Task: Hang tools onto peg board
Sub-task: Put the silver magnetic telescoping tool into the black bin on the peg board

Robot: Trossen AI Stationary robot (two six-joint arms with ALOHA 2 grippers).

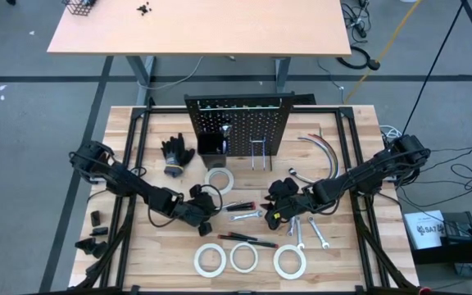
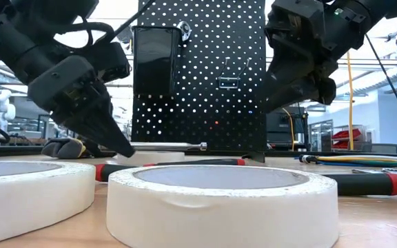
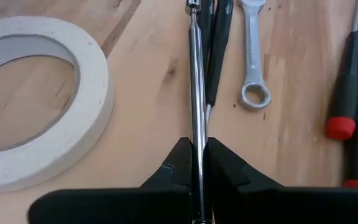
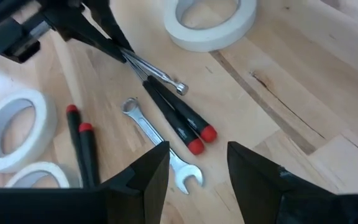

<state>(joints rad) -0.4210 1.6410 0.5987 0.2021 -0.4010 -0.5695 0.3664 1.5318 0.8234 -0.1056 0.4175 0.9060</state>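
My left gripper is shut on a thin silver rod-like tool with a small head, which sticks out past two red-and-black screwdrivers. My right gripper hovers open over a silver wrench that lies flat on the table, and touches nothing. In the high view the two grippers face each other at mid-table. The black peg board stands upright at the far side. White tape rolls lie flat. My left gripper pinches the silver tool's shaft between its two fingers. The fingers slant down from the table's left, and the shaft runs on forward out of them. The part behind the fingertips shows between the fingers. In the low view the tool hangs about level, just above the table.
More wrenches and screwdrivers lie between the grippers and the near edge, with tape rolls beyond them. A black glove lies left of the peg board and curved grey hoses lie to its right.
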